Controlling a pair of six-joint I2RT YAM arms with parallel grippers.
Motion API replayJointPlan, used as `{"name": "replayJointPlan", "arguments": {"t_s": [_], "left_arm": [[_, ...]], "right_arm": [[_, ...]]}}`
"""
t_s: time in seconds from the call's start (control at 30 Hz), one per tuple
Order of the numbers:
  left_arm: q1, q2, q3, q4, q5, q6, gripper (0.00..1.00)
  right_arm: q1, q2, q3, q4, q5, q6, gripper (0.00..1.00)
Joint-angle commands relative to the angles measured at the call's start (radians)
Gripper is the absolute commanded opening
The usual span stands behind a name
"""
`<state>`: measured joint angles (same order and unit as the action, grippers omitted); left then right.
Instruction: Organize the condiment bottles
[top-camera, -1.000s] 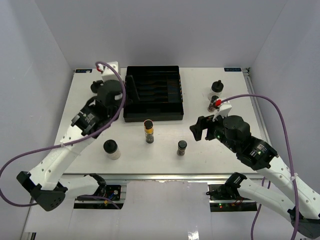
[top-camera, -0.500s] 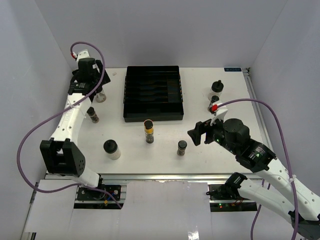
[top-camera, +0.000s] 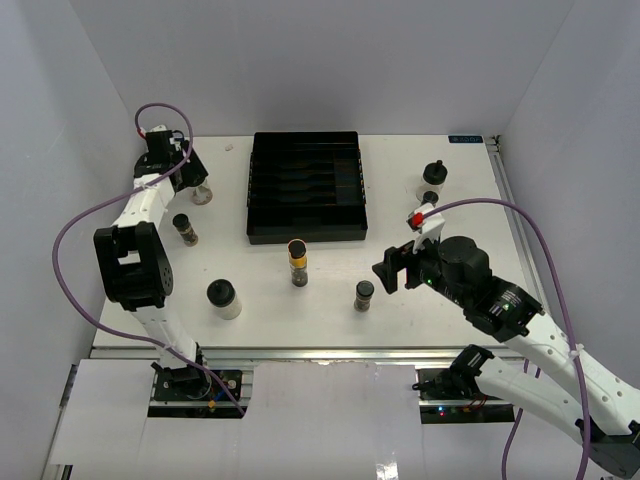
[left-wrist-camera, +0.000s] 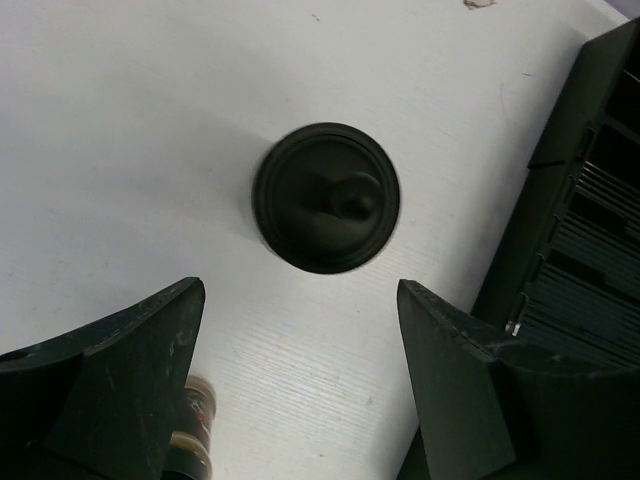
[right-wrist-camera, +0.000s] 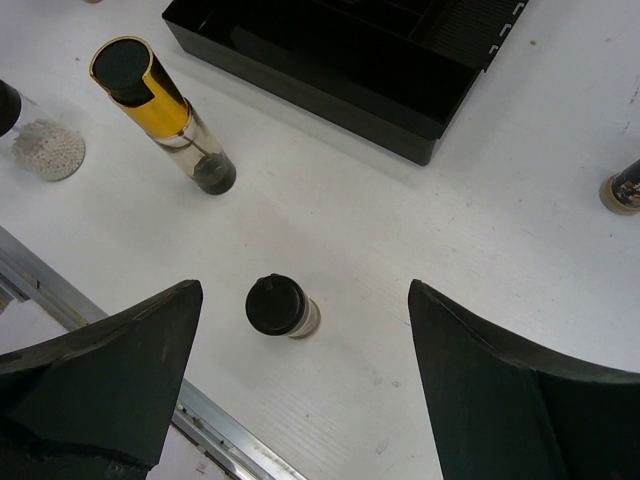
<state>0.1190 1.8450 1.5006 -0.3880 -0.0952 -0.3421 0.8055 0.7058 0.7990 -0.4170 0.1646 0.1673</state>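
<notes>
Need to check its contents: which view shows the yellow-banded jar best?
Right wrist view: the yellow-banded jar stands large at upper left, its black lid, yellow band and dark contents clear. The top external view shows the jar small, mostly from above, near the black tray. The left wrist view misses it.

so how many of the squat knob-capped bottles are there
3. The far-left bottle sits below the left gripper, the front-left bottle stands alone, the far-right bottle is right of the tray. The arms could hide another.
</notes>
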Motion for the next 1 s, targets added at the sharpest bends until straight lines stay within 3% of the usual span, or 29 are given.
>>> {"name": "replayJointPlan", "arguments": {"t_s": [0.0, 0.4, 0.8, 0.97], "left_arm": [[0.036, -0.008, 0.034, 0.062, 0.091, -0.001, 0.89], [0.038, 0.051, 0.07, 0.081, 0.198, 0.048, 0.93], [0.033, 0.182, 0.225, -0.019, 0.172, 0.082, 0.93], [0.029, 0.201, 0.205, -0.016, 0.138, 0.085, 0.92]], "right_arm": [[0.003, -0.036, 0.016, 0.023, 0.003, -0.029, 0.9], [0.003, -0.06, 0.016, 0.021, 0.003, -0.035, 0.9], [0.003, -0.059, 0.013, 0.026, 0.002, -0.035, 0.9], [0.002, -0.076, 0.007, 0.029, 0.007, -0.037, 0.9]]}}
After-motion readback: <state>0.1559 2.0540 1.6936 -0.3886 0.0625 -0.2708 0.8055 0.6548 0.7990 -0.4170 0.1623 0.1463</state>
